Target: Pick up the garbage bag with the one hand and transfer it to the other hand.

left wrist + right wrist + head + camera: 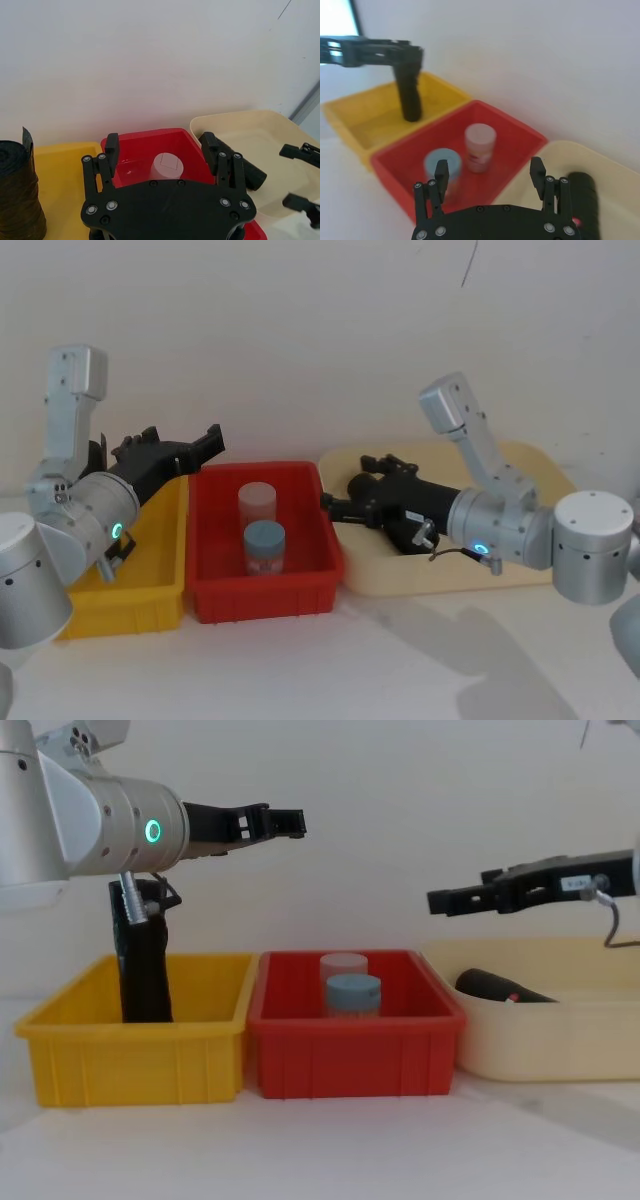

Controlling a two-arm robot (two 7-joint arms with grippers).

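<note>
Head view: left gripper (185, 440) raised where the yellow bin (125, 615) meets the red bin (265, 600); right gripper (345, 482) over the cream tray (400, 578). Wrist views: both grippers spread wide, nothing held; garbage bag (17, 195) upright in the yellow bin. Chest view: garbage bag stands beneath the left wrist, with the left gripper clear of it.

Across your table (330, 1150), left to right:
Left bin (130, 1055): garbage bag (145, 975) upright. Middle bin (355, 1065): two jars (353, 996), one behind the other. Right tray (560, 1045): a roll (495, 986) lying down.
</note>
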